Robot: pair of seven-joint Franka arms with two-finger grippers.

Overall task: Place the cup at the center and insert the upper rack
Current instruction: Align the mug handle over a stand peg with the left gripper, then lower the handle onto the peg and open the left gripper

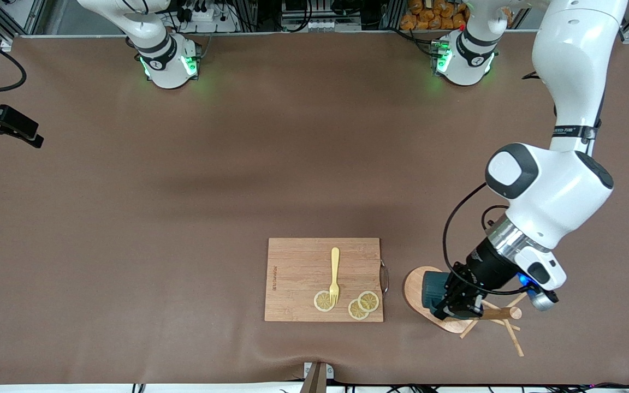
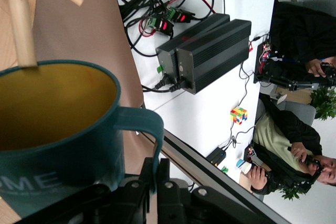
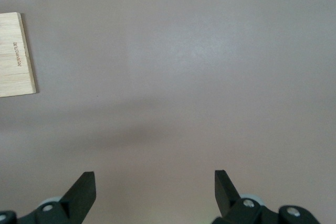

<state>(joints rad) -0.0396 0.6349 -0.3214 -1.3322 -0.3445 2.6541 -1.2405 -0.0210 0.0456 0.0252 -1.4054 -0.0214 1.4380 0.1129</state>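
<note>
1. The board lies on the brown desk, near the camera's edge. It carries a yellow fork and three lemon slices; the fork's tines rest on one slice, and the other two overlap.
2. The right hand shows at the far left of the front view and in its own wrist view, hanging over bare desk with a corner of the board in sight. Its fingers stand wide apart and hold nothing. The right arm waits, and only part of it shows in the front view.
3. The rack stands just beside the board, toward the left arm's end of the desk. It is light wood: an oval base, a round post and thin pegs sticking outward.
4. The cup is over the rack's base, close by the post. It is dark teal outside and yellowish-olive inside, with a small loop handle and pale lettering on its wall. Nothing shows inside it.
5. The left hand is clamped on the cup's handle, fingers closed together at the loop.
6. From the front the left arm covers most of the cup and part of the rack. I cannot tell whether the cup touches the base or hangs just clear. The wrist view cuts off the cup's lower part and the start of its lettering.
</note>
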